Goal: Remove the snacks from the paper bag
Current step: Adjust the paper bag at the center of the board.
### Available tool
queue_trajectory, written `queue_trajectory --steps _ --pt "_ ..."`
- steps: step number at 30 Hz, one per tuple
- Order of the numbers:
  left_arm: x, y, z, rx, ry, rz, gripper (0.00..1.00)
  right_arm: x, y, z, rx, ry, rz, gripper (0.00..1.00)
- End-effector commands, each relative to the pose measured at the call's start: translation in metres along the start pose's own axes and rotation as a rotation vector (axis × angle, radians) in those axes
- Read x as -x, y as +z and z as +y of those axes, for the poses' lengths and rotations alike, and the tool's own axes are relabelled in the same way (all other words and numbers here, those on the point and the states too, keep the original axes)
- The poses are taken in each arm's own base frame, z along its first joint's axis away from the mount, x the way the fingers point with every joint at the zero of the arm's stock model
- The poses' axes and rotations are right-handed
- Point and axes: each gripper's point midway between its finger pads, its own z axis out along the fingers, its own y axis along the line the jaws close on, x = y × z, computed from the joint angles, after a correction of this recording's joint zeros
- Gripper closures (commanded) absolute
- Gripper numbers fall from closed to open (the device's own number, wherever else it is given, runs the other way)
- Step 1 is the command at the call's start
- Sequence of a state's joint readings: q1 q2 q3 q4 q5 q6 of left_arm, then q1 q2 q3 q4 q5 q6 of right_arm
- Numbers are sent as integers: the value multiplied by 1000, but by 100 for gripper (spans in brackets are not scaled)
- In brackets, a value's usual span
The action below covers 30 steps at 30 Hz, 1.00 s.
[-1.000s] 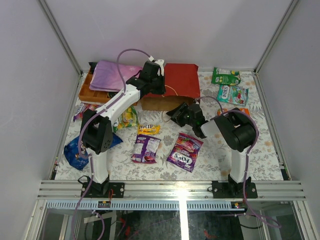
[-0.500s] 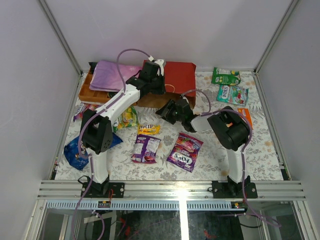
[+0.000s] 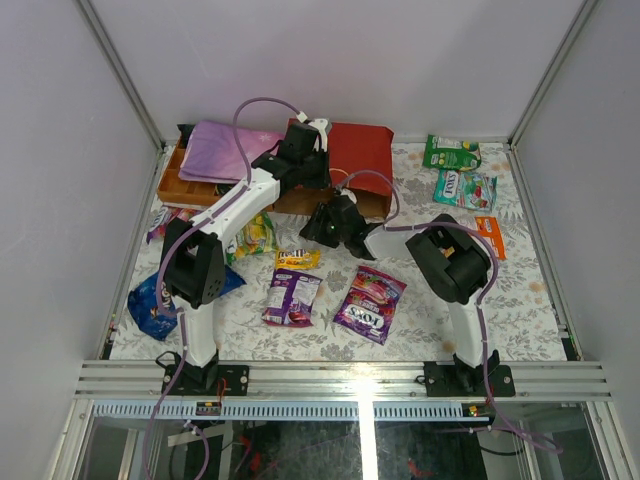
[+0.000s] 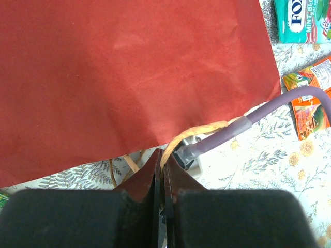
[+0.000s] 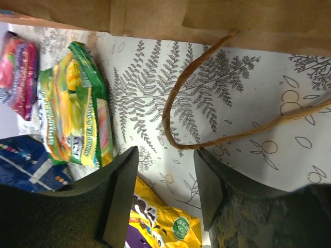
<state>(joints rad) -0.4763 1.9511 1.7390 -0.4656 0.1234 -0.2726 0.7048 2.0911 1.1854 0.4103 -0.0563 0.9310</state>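
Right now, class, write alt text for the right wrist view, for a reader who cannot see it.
The open right claw frames a cord handle that loops from the brown paper bag onto the fern-print table cover. Left of it lie a green candy packet and, nearer, a yellow packet.

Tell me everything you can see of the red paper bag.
The paper bag lies on its side at the far middle of the table, matte red outside with faint creases and brown kraft at its mouth, which faces the arms. Its handles are thin tan cord: the left claw is shut on one cord handle, and a second loop lies loose before the open right claw.
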Motion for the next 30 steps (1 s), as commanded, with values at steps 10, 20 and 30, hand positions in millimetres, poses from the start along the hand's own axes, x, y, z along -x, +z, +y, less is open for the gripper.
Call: queue_trajectory --steps 10,20,30 --pt "21 -6 -8 -23 16 -59 100 27 -22 -53 -325 -295 -77 53" --pt "21 -6 -7 -14 19 -55 100 43 -21 -42 -302 -353 -143 89" --pt "29 -5 -2 7 25 -62 84 36 -56 -20 -237 -396 -172 100"
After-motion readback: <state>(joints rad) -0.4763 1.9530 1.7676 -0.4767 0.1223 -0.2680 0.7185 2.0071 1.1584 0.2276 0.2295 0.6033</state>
